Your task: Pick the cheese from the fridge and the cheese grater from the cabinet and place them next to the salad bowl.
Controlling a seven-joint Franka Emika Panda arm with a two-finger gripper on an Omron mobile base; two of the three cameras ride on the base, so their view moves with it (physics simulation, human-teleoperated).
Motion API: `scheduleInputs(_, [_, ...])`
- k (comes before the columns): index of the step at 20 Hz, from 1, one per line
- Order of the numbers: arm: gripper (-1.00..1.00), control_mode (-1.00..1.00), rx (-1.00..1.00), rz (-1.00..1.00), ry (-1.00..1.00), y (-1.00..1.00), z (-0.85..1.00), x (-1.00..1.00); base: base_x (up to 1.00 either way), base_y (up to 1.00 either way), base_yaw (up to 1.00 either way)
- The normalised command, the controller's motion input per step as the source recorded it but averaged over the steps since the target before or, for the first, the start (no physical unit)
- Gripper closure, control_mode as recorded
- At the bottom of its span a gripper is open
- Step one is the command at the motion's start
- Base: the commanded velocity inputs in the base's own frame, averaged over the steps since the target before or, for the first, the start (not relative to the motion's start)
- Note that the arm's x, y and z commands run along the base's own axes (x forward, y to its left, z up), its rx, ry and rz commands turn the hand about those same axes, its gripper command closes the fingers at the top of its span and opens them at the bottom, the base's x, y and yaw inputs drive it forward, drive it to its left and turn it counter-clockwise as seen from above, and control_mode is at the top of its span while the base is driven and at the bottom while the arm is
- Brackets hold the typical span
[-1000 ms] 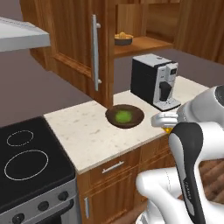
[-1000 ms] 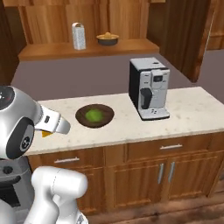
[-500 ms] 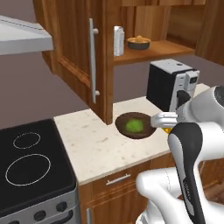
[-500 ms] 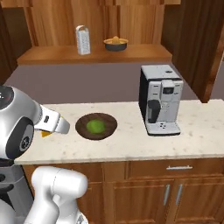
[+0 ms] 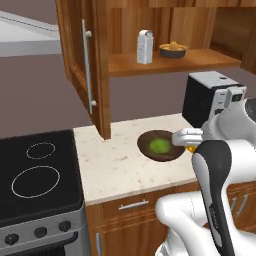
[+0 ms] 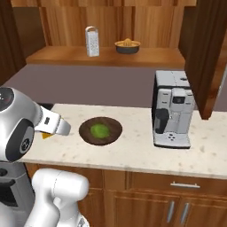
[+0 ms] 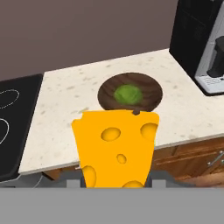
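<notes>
Carrying the cheese (image 7: 116, 151) clamped in the pincer (image 7: 114, 177), the arm hangs over the bench's (image 7: 65, 118) front edge, near the salad bowl (image 7: 130, 92). The grater (image 5: 145, 46) stands on the cabinet shelf (image 5: 165, 62). Letting go here could drop the wedge off the front edge or into the salad

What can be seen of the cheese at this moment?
The cheese is an orange-yellow wedge with a few rounded holes in its face, smooth and waxy-looking. In the hand view it stands upright, close to the camera, gripped at its lower sides by the shut pincer. It is off the counter, in front of its near edge, and part of its top edge overlaps the salad bowl behind it. In the right base view a small orange corner peeks out below the pincer, left of the bowl.
</notes>
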Motion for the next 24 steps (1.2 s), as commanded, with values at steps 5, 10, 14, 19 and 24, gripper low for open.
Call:
scheduleInputs(5, [1.00,1.00,0.00,0.00,0.00,0.00,0.00,0.00,0.24,-0.51,0.20])
scheduleInputs(10, [1.00,1.00,0.00,0.00,0.00,0.00,0.00,0.00,0.37,-0.46,0.16])
scheduleInputs(14, [1.00,1.00,0.00,0.00,0.00,0.00,0.00,0.00,0.44,-0.38,0.20])
scheduleInputs(19, [1.00,1.00,0.00,0.00,0.00,0.00,0.00,0.00,0.52,-0.28,0.15])
scheduleInputs(24, [1.00,1.00,0.00,0.00,0.00,0.00,0.00,0.00,0.53,-0.21,0.13])
